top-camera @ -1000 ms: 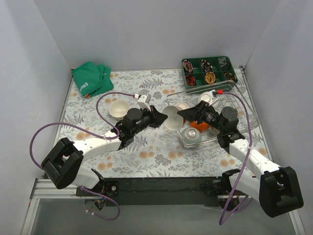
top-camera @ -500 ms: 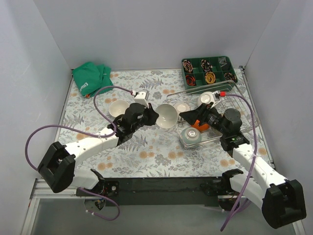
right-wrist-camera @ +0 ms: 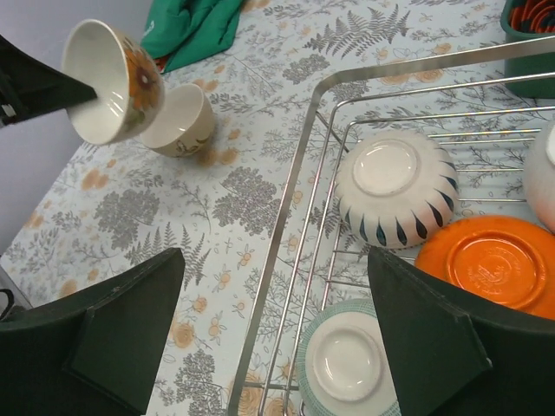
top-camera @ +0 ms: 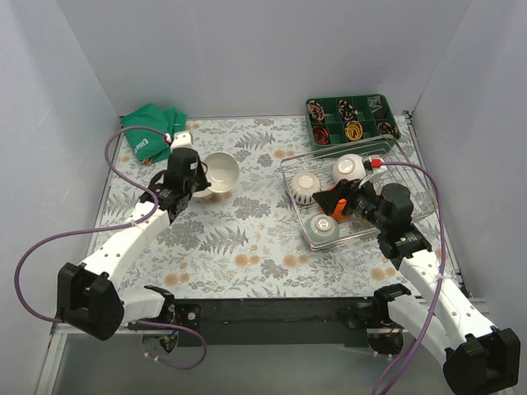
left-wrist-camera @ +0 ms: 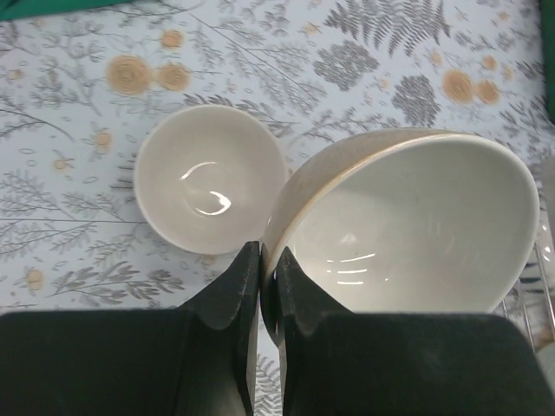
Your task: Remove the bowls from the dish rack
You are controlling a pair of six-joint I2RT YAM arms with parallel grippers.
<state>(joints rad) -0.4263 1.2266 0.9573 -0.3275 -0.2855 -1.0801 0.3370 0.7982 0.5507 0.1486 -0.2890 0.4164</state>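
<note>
My left gripper [top-camera: 201, 175] is shut on the rim of a cream bowl with an orange flower [top-camera: 221, 170], holding it tilted well above the table at the back left. In the left wrist view this gripper [left-wrist-camera: 267, 260] pinches the bowl [left-wrist-camera: 416, 225] right beside a small white bowl [left-wrist-camera: 211, 191] standing on the table. My right gripper [top-camera: 335, 202] is open and empty over the wire dish rack [top-camera: 412, 177]. The rack holds a white bowl with dark petals [right-wrist-camera: 395, 186], an orange bowl [right-wrist-camera: 494, 264], a pale green bowl [right-wrist-camera: 347, 364] and a white bowl [top-camera: 350, 167], all four upside down.
A green compartment tray [top-camera: 352, 118] stands behind the rack at the back right. A green cloth [top-camera: 152, 132] lies at the back left corner. White walls close in the floral table [top-camera: 247, 247] on three sides.
My left arm has swung the cream bowl from the table's middle to the back left, next to the white bowl. My right gripper has drawn back a little over the rack.
</note>
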